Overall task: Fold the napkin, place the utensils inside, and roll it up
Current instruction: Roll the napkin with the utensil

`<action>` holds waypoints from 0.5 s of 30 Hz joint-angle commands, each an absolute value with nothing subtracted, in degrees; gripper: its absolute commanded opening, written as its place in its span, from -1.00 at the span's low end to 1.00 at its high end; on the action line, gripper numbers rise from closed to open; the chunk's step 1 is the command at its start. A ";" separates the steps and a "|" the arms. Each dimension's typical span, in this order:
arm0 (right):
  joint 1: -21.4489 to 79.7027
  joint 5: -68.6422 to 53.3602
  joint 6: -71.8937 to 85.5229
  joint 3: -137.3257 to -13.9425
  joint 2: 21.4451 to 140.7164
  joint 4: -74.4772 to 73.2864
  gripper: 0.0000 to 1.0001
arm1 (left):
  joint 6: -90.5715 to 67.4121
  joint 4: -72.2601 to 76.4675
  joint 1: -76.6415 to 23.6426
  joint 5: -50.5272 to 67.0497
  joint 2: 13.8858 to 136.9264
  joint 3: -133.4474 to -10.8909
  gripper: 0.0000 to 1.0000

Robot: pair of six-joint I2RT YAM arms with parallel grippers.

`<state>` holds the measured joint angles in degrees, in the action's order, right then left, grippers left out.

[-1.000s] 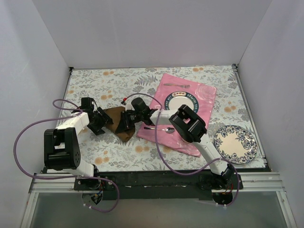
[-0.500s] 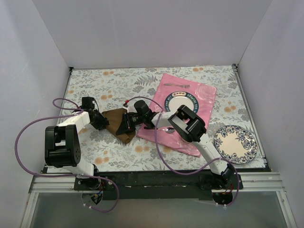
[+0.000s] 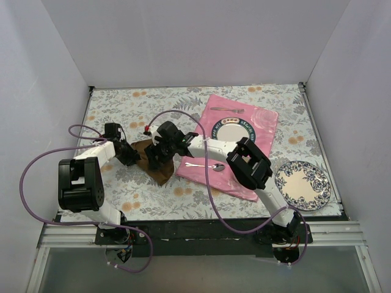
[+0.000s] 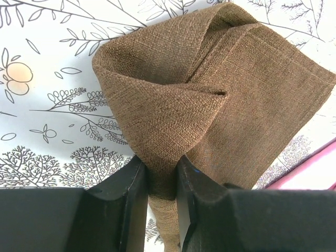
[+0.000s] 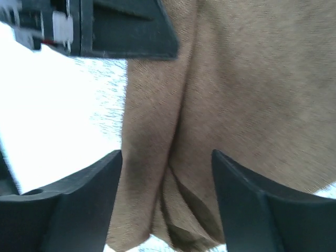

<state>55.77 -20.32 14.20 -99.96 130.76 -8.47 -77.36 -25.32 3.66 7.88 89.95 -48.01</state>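
Observation:
The dark brown napkin [image 3: 160,174] lies bunched on the floral tablecloth, just left of the pink mat. In the left wrist view its raised fold [image 4: 173,110] runs down between my left gripper [image 4: 161,181], which is shut on it. My right gripper [image 5: 166,181] stands open over the napkin [image 5: 241,79], fingers on either side of a crease and nothing pinched. From above, the left gripper [image 3: 129,156] and right gripper [image 3: 154,160] face each other across the cloth. A silver spoon [image 3: 205,165] and a fork [image 3: 227,110] lie on the pink mat.
The pink mat [image 3: 256,122] carries a blue-rimmed plate [image 3: 214,133]. A second patterned plate [image 3: 281,183] sits at the right near edge. Purple cables loop over both arms. White walls close in three sides of the table.
My left gripper has shut on the napkin's fold. The right gripper has opened, letting go of the cloth, and its wrist has shifted left over the napkin.

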 commanded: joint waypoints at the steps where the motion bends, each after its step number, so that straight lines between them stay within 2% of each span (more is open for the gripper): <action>1: 59.32 -5.64 0.89 -101.86 127.27 -14.59 0.60 | -75.76 -28.38 3.60 8.70 91.76 -48.95 -0.78; 6: 63.72 2.69 -3.42 -105.02 128.84 -15.82 0.61 | -75.41 -30.06 3.60 9.23 92.55 -50.19 -0.80; 15: 67.06 5.36 -4.13 -109.42 133.06 -17.14 0.62 | -75.41 -30.32 3.60 10.81 93.34 -50.27 -0.82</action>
<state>66.87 1.85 -2.35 -107.33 131.35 -16.08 -76.25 -27.81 3.70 9.28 91.72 -50.30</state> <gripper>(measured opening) 0.810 0.211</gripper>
